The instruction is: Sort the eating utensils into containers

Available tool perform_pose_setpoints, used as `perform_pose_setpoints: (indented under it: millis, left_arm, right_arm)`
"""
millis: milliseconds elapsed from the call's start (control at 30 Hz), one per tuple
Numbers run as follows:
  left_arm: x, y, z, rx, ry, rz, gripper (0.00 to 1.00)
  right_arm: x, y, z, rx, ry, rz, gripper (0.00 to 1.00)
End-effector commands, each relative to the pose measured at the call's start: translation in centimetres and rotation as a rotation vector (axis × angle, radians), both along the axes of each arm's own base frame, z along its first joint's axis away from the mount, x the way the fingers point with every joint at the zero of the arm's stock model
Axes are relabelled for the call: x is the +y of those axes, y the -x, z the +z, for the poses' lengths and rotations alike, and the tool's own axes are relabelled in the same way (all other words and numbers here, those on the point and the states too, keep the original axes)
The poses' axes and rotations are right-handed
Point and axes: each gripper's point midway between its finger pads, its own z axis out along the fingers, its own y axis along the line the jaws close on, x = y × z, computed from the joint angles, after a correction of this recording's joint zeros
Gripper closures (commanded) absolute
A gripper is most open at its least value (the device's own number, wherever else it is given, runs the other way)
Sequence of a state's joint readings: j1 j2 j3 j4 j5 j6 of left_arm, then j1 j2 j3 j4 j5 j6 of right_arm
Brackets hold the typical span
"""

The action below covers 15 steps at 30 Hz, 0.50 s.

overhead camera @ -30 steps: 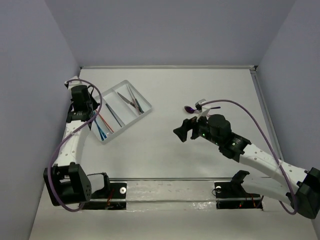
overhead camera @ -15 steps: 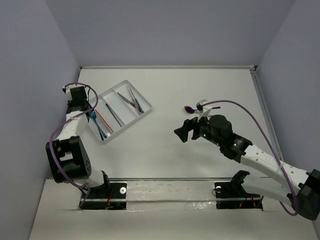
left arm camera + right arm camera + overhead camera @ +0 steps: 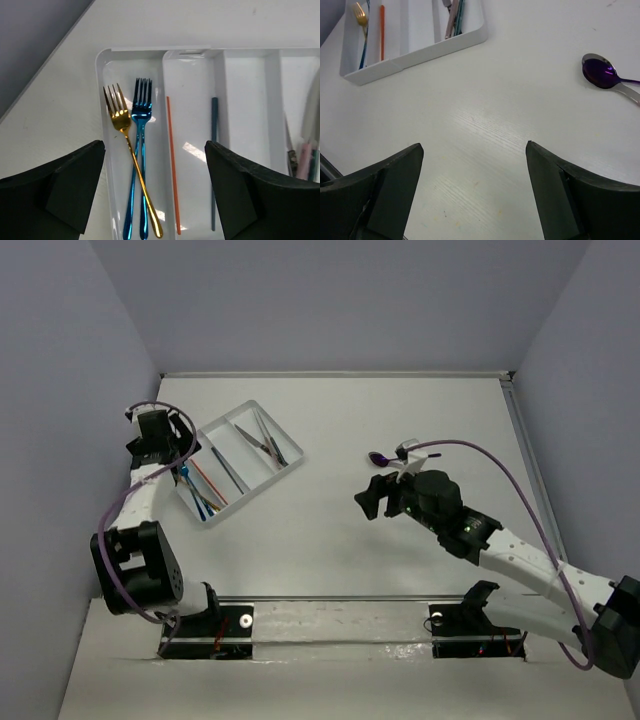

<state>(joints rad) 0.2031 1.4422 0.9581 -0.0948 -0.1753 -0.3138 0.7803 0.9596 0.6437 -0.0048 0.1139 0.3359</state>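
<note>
The white tray (image 3: 135,50) lies under my left gripper (image 3: 155,145), which hangs open above it with nothing between its fingers. In the tray's leftmost compartment a gold fork (image 3: 131,150) lies slanted across a blue fork (image 3: 141,115). The second compartment holds a thin orange utensil (image 3: 172,165) and a dark blue one (image 3: 214,150). From above, the tray (image 3: 262,490) sits at the left with my left gripper (image 3: 172,458) at its near-left end. A purple spoon (image 3: 600,72) lies on the table, near my open, empty right gripper (image 3: 474,145). The top view shows the spoon (image 3: 378,456) just beyond that gripper (image 3: 372,498).
Pink and teal handles (image 3: 305,160) lie in the tray's right compartments, and grey utensils (image 3: 262,440) show there from above. The left wall (image 3: 60,440) stands close beside the left arm. A raised rail (image 3: 520,430) edges the table's right side.
My left gripper's jaws have opened and the gripper has come down slightly by the tray's end. The right gripper has drifted slightly right.
</note>
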Motion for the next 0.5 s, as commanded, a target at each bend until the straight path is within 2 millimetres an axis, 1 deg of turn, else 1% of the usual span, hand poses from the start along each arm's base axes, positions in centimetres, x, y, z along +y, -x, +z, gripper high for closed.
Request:
perform_pose_setpoints:
  millis: [0, 33, 67, 100, 133, 167, 200, 233, 267, 300, 333, 367, 400, 433, 467]
  left_arm:
    - [-5.1, -1.2, 8.8, -0.264, 0.027, -0.157, 0.14]
    - [-7.5, -0.8, 10.2, -0.295, 0.024, -0.226, 0.13]
    - [-8.9, -0.5, 11.0, -0.315, 0.025, -0.265, 0.13]
    - [-10.2, -0.1, 11.8, -0.336, 0.029, -0.307, 0.12]
    - [-12.9, 0.9, 13.5, -0.389, 0.046, -0.397, 0.11]
    - [-13.6, 1.5, 14.3, -0.422, 0.041, -0.42, 0.09]
    - [-15.4, 2.3, 15.2, -0.456, 0.072, -0.506, 0.07]
    - [-16.9, 4.1, 16.5, -0.517, 0.096, -0.586, 0.04]
    - [-18.0, 5.1, 17.4, -0.555, 0.101, -0.636, 0.01]
    - [-18.3, 6.0, 17.7, -0.574, 0.103, -0.665, 0.01]
    - [-18.9, 7.0, 17.4, -0.582, 0.106, -0.699, 0.01]
    - [-19.1, 8.3, 19.3, -0.66, 0.087, -0.723, 0.01]
    - [-19.6, 9.1, 18.8, -0.663, 0.079, -0.748, 0.01]
    - [-19.7, 10.4, 19.8, -0.71, 0.068, -0.761, 0.01]
    - [-20.0, 11.0, 20.2, -0.735, 0.062, -0.778, 0.01]
  right_arm:
    - [-1.6, -1.3, -1.9, 0.029, 0.079, -0.105, 0.14]
    - [-2.2, -1.6, -2.4, 0.046, 0.094, -0.128, 0.16]
    - [-3.0, -2.3, -2.9, 0.061, 0.103, -0.158, 0.17]
    - [-3.3, -2.7, -3.2, 0.076, 0.105, -0.171, 0.18]
    - [-3.9, -3.3, -4.0, 0.112, 0.106, -0.188, 0.21]
    - [-3.8, -3.2, -4.5, 0.127, 0.113, -0.178, 0.22]
    - [-4.2, -3.6, -4.9, 0.142, 0.119, -0.195, 0.24]
    - [-5.3, -4.3, -5.6, 0.173, 0.133, -0.23, 0.27]
    - [-5.8, -4.7, -6.0, 0.188, 0.14, -0.248, 0.29]
    - [-6.3, -5.0, -6.2, 0.198, 0.144, -0.267, 0.29]
    - [-7.2, -5.6, -6.5, 0.214, 0.141, -0.3, 0.3]
    - [-7.5, -5.9, -6.9, 0.233, 0.146, -0.313, 0.3]
    - [-8.2, -6.4, -7.1, 0.253, 0.134, -0.332, 0.3]
    - [-8.5, -6.8, -7.1, 0.26, 0.123, -0.341, 0.3]
    - [-8.8, -7.1, -7.8, 0.282, 0.129, -0.349, 0.3]
